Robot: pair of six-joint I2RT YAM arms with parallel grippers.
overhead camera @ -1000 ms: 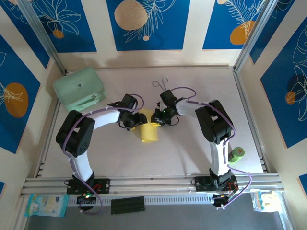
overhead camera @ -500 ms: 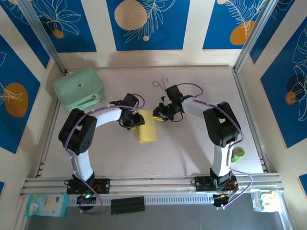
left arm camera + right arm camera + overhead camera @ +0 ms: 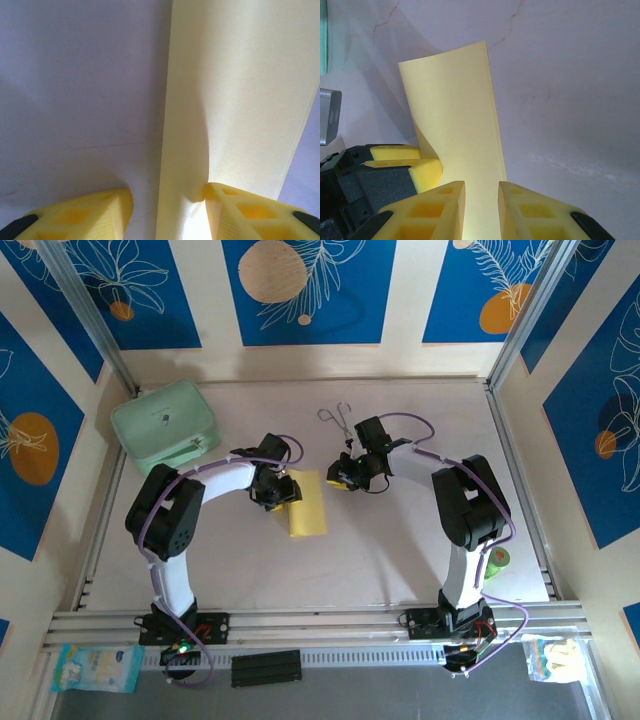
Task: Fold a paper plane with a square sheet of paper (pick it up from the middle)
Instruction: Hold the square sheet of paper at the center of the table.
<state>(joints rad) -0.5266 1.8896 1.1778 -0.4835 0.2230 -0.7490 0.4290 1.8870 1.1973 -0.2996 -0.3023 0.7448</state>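
Yellow and thin, the square sheet of paper [image 3: 308,508] is lying as a narrow folded rectangle near the middle of the pale table [image 3: 400,550]. It is well apart from the mint-green rounded case [image 3: 165,425] by the far left corner and the thin metal tongs [image 3: 335,418] toward the far edge. From above, the left gripper [image 3: 280,490] is sitting on the sheet's left long edge. The right gripper [image 3: 342,478] is hovering just beside its far right corner.

From the left wrist, that pincer is standing open astride the long edge, one yellow pad on bare table and the other pressing on paper [image 3: 240,100]. To my eye it is pinning, not pinching.

From the right wrist, the jaws are standing only narrowly apart, with the strip [image 3: 455,100] showing through the gap, so they are clamping nothing. A top layer seems to be curling up beside the left pad [image 3: 425,170].

The crease looks to be the job in hand. I would be keeping the left pad pressing down so the layers are not creeping. I would be bringing the right fingertips down low and sliding them slowly along the fold, watching that the edges are staying flush.
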